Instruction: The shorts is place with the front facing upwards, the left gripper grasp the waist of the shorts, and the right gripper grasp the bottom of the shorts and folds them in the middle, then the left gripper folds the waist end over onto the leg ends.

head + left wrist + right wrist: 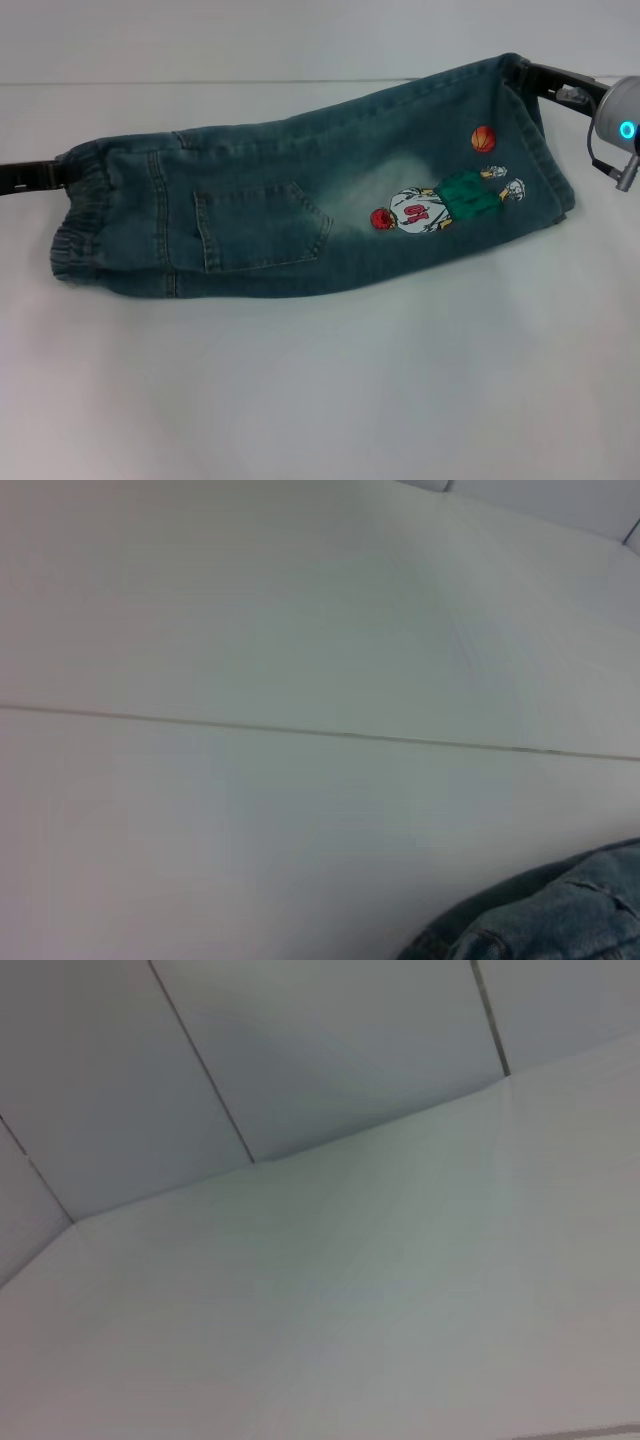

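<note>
The shorts (300, 205) lie stretched across the white table (320, 400), already folded lengthwise so one leg lies over the other, with the patch pocket (262, 228) and the basketball-player print (445, 200) facing up. The waist of the shorts (85, 215) points to the robot's left, its ruffled band bunched at the far corner, where the left gripper (55, 172) comes in low from the table's left edge and is clamped on the fabric. The bottom of the shorts (535, 130) points to the right and is lifted at its far corner, where the right gripper (528, 75) appears to be closed on the hem, though the cloth hides its fingertips. Its grey wrist with the blue ring (628, 130) sits just beyond the hem at the frame's edge. The near long edge of the shorts runs roughly straight from waist to hem, and a broad stretch of bare table lies in front of it. In the left wrist view only a denim corner (550, 910) shows against the table; the right wrist view shows just table and wall
</note>
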